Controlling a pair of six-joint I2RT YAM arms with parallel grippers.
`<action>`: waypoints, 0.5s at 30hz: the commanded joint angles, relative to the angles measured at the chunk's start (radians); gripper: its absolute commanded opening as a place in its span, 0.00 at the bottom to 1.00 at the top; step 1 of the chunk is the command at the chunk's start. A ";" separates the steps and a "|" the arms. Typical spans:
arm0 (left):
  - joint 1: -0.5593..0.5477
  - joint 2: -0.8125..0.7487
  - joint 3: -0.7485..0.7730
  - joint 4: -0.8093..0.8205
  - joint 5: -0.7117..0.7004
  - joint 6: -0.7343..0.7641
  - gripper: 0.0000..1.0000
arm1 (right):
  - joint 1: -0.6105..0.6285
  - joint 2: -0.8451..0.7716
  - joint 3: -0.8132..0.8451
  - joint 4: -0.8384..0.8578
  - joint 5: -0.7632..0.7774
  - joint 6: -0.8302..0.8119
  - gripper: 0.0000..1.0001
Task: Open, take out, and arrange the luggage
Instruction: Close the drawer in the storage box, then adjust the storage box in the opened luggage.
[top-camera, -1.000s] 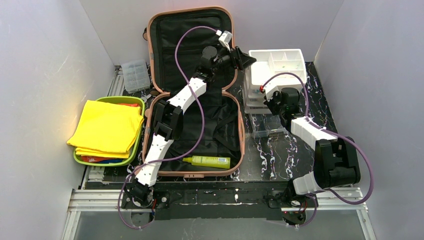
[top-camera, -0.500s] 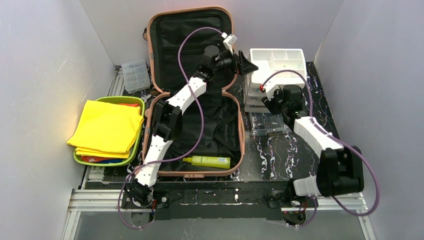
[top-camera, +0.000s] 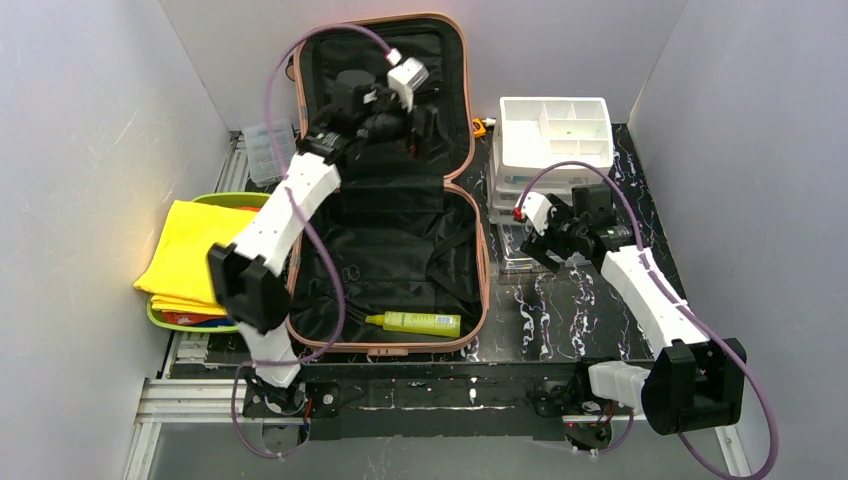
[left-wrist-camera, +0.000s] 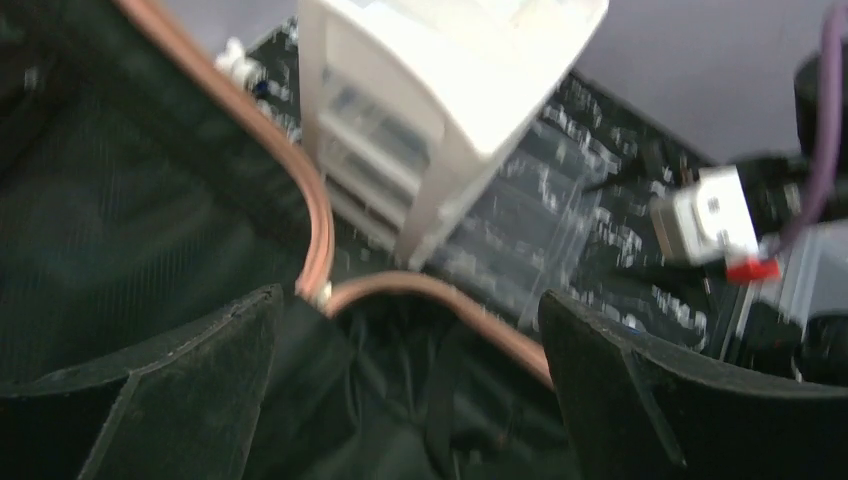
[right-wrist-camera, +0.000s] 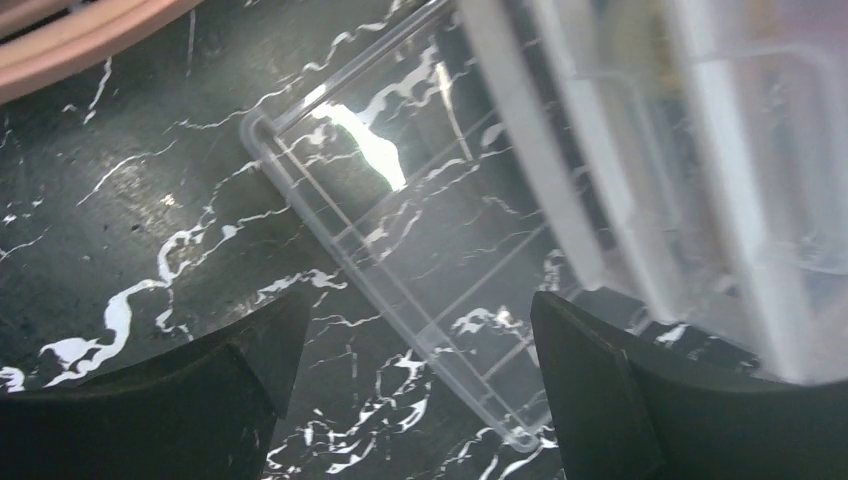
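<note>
The luggage (top-camera: 300, 215) is a salmon-pink suitcase lying open, its black lining showing in both halves. A yellow-green bottle (top-camera: 415, 322) lies in the near half. My left gripper (top-camera: 418, 126) hovers open over the right side of the far half; in the left wrist view the left gripper (left-wrist-camera: 408, 300) frames the pink rim (left-wrist-camera: 318, 225) at the hinge, holding nothing. My right gripper (top-camera: 541, 246) is open just above a clear drawer (top-camera: 530, 255); in the right wrist view the right gripper (right-wrist-camera: 420, 300) spans the clear drawer's (right-wrist-camera: 420, 250) near corner without touching it.
A white drawer organizer (top-camera: 555, 128) stands right of the suitcase, also visible as the organizer (left-wrist-camera: 440, 110) and organizer (right-wrist-camera: 700, 150). A green tray (top-camera: 270, 290) with yellow cloth (top-camera: 200, 255) sits at left. A small clear box (top-camera: 270, 150) lies far left. Grey walls enclose the table.
My left arm has swung left, from beside the organizer to over the suitcase's far half. My right gripper has opened and drawn back toward me from the organizer.
</note>
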 joint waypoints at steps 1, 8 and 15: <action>0.009 -0.193 -0.310 -0.102 -0.096 0.207 0.98 | 0.000 0.016 -0.052 -0.001 -0.028 -0.015 0.92; -0.028 -0.112 -0.380 0.080 0.020 0.107 0.98 | 0.000 0.096 -0.094 0.020 0.022 -0.035 0.92; -0.067 0.133 -0.065 0.086 0.108 -0.029 0.98 | 0.000 0.171 -0.095 0.006 0.024 -0.037 0.93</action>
